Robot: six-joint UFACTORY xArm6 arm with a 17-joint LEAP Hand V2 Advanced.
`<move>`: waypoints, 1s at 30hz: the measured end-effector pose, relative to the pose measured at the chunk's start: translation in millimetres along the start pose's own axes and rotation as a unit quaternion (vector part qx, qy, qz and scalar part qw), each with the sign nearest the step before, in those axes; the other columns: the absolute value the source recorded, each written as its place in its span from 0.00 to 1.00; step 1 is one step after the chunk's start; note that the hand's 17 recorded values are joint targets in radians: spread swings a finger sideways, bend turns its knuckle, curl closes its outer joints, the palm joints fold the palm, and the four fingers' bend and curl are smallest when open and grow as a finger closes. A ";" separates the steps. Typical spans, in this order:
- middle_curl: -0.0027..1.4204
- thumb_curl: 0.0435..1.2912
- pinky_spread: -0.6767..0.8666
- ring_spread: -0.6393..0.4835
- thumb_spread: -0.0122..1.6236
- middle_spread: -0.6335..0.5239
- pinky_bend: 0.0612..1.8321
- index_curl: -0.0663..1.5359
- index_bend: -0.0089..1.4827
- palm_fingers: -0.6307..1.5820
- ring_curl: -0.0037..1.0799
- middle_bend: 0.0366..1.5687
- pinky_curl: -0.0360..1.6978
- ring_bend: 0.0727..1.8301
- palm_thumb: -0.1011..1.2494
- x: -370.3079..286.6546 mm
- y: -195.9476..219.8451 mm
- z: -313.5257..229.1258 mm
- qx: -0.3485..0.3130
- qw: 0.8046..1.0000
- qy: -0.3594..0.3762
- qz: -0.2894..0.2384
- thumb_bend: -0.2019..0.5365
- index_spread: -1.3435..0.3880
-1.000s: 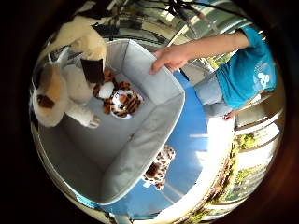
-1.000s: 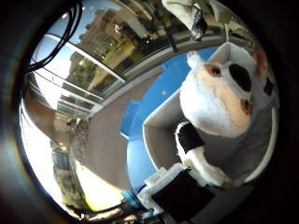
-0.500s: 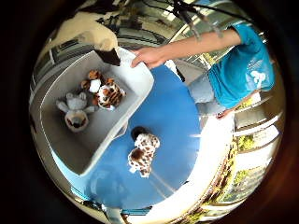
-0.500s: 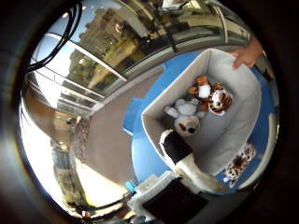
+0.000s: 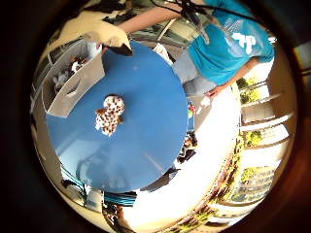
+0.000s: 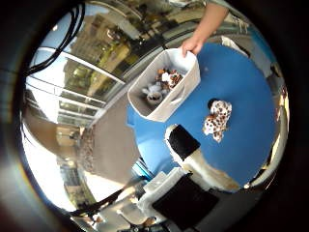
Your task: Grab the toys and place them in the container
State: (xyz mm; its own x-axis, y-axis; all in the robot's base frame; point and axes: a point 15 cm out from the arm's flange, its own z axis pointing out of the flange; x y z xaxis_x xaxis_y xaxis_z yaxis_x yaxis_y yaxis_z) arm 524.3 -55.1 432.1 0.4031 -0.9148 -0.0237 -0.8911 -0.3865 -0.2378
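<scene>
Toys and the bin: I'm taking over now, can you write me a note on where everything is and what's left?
Hand: high over the table, holding nothing; whether the fingers are straight or curled cannot be told.
Bin: on the blue table, near its edge; a person's hand holds its rim.
Done: a grey toy and a tiger toy lie in the bin.
Left: the spotted toy lies on the table beside the bin, outside it. Pick it up and drop it in.
</scene>
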 end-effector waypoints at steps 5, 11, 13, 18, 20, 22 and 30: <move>0.24 0.24 0.77 0.82 0.69 0.57 0.44 0.28 0.13 0.36 0.27 0.09 0.22 0.24 0.43 32.2 15.8 43.6 -0.036 0.999 -0.019 0.014 0.24 0.55; 0.23 0.24 0.77 0.82 0.69 0.57 0.43 0.27 0.13 0.36 0.27 0.09 0.21 0.24 0.45 47.9 25.8 105.9 -0.079 0.995 -0.049 0.030 0.24 0.56; 0.23 0.24 0.77 0.82 0.69 0.56 0.42 0.26 0.13 0.36 0.27 0.09 0.20 0.23 0.46 46.7 26.6 125.9 -0.093 0.994 -0.059 0.029 0.24 0.56; 0.23 0.24 0.76 0.82 0.69 0.56 0.41 0.26 0.13 0.37 0.27 0.09 0.19 0.23 0.47 25.1 20.8 173.6 -0.126 0.988 -0.082 0.013 0.24 0.57; 0.23 0.24 0.77 0.81 0.69 0.56 0.41 0.26 0.13 0.36 0.27 0.09 0.19 0.22 0.47 16.6 19.0 194.5 -0.139 0.986 -0.091 0.007 0.24 0.57; 0.22 0.24 0.76 0.81 0.69 0.56 0.41 0.25 0.13 0.36 0.27 0.08 0.18 0.21 0.48 7.7 13.6 215.7 -0.146 0.985 -0.094 -0.001 0.24 0.57; 0.22 0.24 0.76 0.82 0.68 0.57 0.42 0.25 0.13 0.35 0.27 0.08 0.17 0.20 0.49 6.7 5.8 287.4 -0.175 0.983 -0.051 -0.005 0.23 0.58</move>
State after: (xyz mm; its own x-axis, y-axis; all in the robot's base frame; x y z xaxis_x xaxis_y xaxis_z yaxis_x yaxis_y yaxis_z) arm 581.6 -29.8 151.5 0.4156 -0.9010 -0.1240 -0.8968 -0.4287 0.1095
